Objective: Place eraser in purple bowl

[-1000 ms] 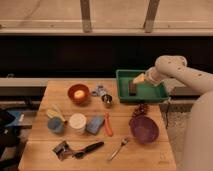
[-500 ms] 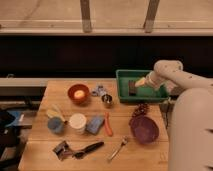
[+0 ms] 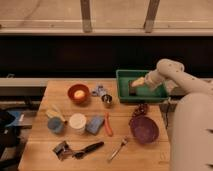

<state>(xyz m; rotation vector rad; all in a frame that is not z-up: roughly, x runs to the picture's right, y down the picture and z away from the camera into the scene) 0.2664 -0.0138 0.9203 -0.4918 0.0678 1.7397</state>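
Note:
The eraser point(image 3: 133, 90), a small dark block, lies in the left part of the green tray point(image 3: 152, 96) at the table's back right. My gripper point(image 3: 137, 82) reaches in from the right and hangs right over the eraser, at or just above it. The purple bowl point(image 3: 144, 129) stands on the table in front of the tray, near the right edge, with nothing seen inside it.
An orange bowl point(image 3: 79, 93) holds a pale object. A metal cup point(image 3: 106, 99), blue cup point(image 3: 55, 125), white cup point(image 3: 77, 121), blue sponge point(image 3: 94, 124), orange utensil point(image 3: 108, 125), black-handled utensil point(image 3: 85, 149) and fork point(image 3: 119, 148) lie about. A dark red lump point(image 3: 140, 109) sits beside the purple bowl.
My gripper has moved a little left and down inside the green tray, closer to the eraser. The other objects have not moved.

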